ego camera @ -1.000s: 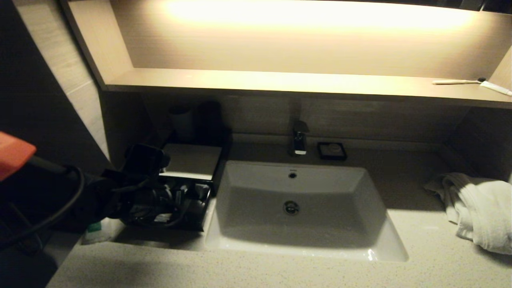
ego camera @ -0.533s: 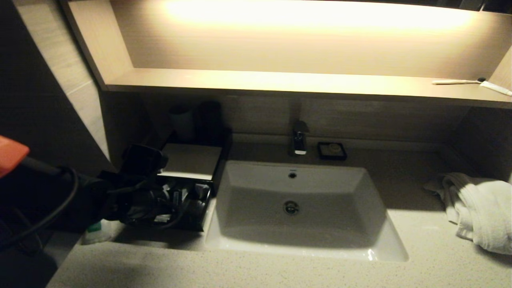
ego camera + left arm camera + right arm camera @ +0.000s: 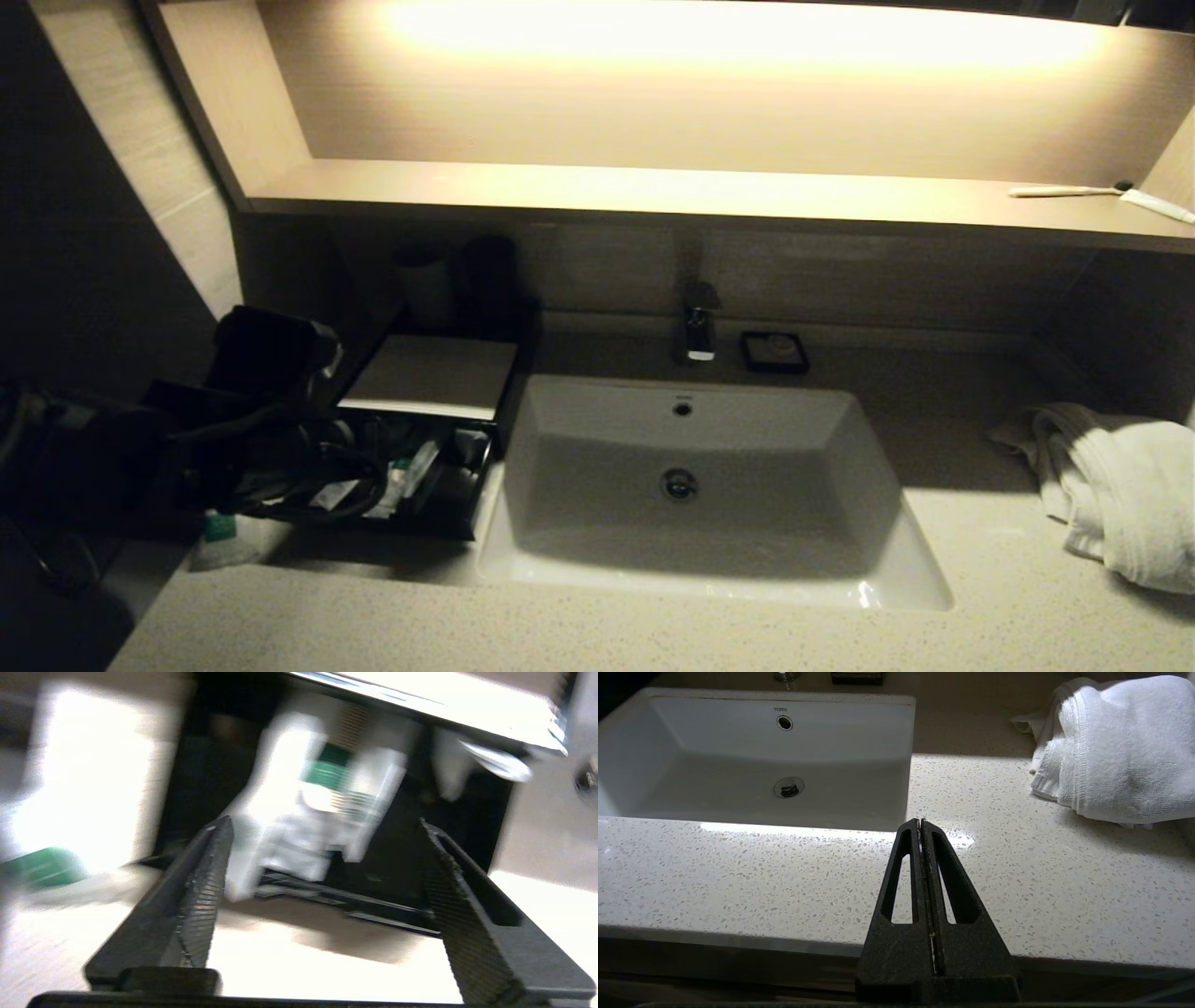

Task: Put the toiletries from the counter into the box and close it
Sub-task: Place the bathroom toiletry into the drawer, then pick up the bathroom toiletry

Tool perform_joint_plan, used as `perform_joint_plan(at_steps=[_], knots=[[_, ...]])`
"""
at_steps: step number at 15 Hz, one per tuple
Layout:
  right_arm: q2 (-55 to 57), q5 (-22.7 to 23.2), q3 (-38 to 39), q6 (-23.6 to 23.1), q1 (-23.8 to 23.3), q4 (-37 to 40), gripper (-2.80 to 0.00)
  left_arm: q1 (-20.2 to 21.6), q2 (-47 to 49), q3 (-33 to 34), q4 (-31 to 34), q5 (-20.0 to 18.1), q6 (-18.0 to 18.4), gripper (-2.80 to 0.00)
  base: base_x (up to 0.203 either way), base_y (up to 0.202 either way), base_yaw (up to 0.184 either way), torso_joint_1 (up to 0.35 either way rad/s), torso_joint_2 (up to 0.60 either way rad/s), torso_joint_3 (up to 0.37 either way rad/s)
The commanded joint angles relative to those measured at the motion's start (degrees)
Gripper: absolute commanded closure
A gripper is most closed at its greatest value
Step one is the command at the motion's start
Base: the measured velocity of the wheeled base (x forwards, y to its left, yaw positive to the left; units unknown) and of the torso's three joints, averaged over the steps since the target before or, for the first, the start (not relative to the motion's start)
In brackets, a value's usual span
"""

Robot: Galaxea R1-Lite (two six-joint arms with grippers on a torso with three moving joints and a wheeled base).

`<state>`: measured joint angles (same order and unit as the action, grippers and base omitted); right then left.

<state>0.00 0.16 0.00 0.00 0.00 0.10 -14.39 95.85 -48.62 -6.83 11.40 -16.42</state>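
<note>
Black box [image 3: 411, 485]: on the counter [image 3: 560, 635] just left of the sink [image 3: 691, 485], lid [image 3: 434, 375] slid back and partly open; white and green toiletry packets [image 3: 401, 478] lie inside. One green-capped item [image 3: 222, 539] lies on the counter beside the box's left front corner. Left gripper [image 3: 322, 868]: fingers spread wide, empty, near the box's front left side. Right gripper [image 3: 920, 826]: fingers pressed together, empty, parked over the counter's front edge. White towel [image 3: 1111, 485]: far right of the counter.
</note>
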Motion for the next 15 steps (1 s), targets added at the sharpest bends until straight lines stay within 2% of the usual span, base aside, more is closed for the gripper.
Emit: perform_joint_plan(at_steps=[1,3,4,11,15], knots=[[0.0,0.0,0.0,0.0,0.0,0.0,0.0,3.4,-4.9,0.4,1.1,0.5,-0.4,-2.8,0.0,0.0,0.0,0.0,0.0,0.0],[0.0,0.0,0.0,0.0,0.0,0.0,0.0,5.8,-7.2,0.5,1.8,0.6,-0.4,-2.8,0.0,0.0,0.0,0.0,0.0,0.0],[0.0,0.0,0.0,0.0,0.0,0.1,0.0,7.8,-8.4,0.4,2.3,0.6,-0.3,0.0,0.0,0.0,0.0,0.0,0.0,0.0],[0.0,0.0,0.0,0.0,0.0,0.0,0.0,16.7,-6.7,1.0,4.2,0.6,0.4,0.0,0.0,0.0,0.0,0.0,0.0,0.0],[0.0,0.0,0.0,0.0,0.0,0.0,0.0,21.0,-1.6,1.6,3.3,0.6,3.1,0.0,0.0,0.0,0.0,0.0,0.0,0.0]])
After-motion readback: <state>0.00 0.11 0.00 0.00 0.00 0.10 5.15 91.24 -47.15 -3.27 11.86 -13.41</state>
